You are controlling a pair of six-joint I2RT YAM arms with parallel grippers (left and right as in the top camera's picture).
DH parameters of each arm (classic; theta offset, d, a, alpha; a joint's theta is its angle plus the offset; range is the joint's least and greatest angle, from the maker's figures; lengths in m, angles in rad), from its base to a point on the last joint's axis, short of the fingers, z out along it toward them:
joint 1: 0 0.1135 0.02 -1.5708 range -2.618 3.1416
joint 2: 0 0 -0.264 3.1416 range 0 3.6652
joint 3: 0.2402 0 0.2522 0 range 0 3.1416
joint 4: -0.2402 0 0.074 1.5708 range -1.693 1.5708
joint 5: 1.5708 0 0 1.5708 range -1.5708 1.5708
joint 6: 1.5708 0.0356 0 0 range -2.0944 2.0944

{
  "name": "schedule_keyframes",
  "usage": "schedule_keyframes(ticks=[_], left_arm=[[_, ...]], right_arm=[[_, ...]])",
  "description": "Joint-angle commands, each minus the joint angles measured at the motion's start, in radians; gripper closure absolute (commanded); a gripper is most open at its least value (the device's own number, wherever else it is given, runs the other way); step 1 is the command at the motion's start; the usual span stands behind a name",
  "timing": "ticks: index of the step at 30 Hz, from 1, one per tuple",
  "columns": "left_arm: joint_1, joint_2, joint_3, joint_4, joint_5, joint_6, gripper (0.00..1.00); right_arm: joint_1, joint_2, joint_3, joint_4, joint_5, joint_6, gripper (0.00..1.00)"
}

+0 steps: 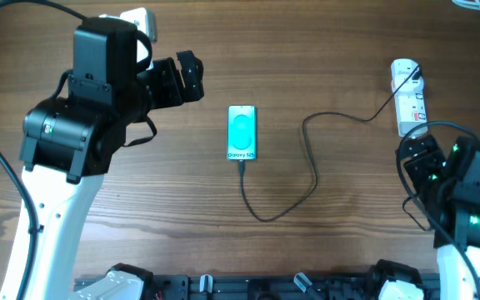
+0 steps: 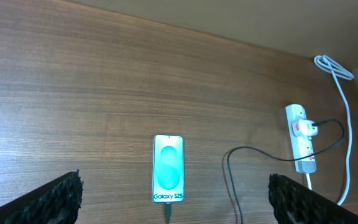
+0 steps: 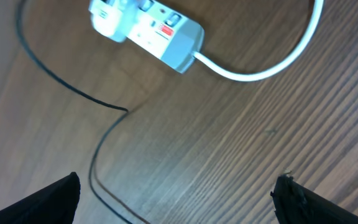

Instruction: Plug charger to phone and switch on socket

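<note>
The phone (image 1: 242, 132) lies flat mid-table, teal screen up, "Galaxy" text at its near end; it also shows in the left wrist view (image 2: 168, 169). The charger's thin black cable (image 1: 307, 162) has its connector at the phone's near end (image 2: 168, 213) and curls right to a plug in the white socket (image 1: 408, 98). The socket also shows in the left wrist view (image 2: 300, 138) and right wrist view (image 3: 157, 28). My left gripper (image 1: 188, 77) is open, empty, left of and beyond the phone. My right gripper (image 1: 419, 158) is open, empty, just near of the socket.
A thick white cord (image 3: 266, 62) runs from the socket's end and loops toward the far right table corner (image 2: 337, 74). The table is brown wood. Robot bases and black cables sit along the near edge (image 1: 248, 287).
</note>
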Motion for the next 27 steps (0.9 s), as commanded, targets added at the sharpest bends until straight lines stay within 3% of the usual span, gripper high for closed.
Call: schedule_keyframes(ticks=[1, 6, 11, 14, 22, 27], left_arm=[[0.004, -0.011, -0.004, 0.003, -0.010, -0.013, 0.00], [0.004, -0.011, -0.004, 0.003, -0.010, -0.013, 0.00], [0.004, -0.011, -0.004, 0.003, -0.010, -0.013, 0.00], [0.004, -0.011, -0.004, 0.002, -0.010, -0.013, 0.00], [0.004, -0.011, -0.004, 0.003, -0.010, -0.013, 0.00], [0.004, -0.011, -0.004, 0.002, -0.010, -0.013, 0.00]], right_arm=[[0.005, 0.097, -0.010, -0.001, 0.013, 0.011, 0.00], [0.005, 0.235, -0.010, 0.003, 0.013, 0.010, 0.00], [0.005, 0.162, -0.010, 0.004, 0.029, 0.002, 0.00], [0.035, 0.034, -0.015, 0.008, 0.061, 0.002, 0.00], [0.315, -0.412, -0.201, 0.153, 0.235, -0.012, 0.00], [0.322, -0.602, -0.277, 0.158, 0.272, 0.007, 0.00]])
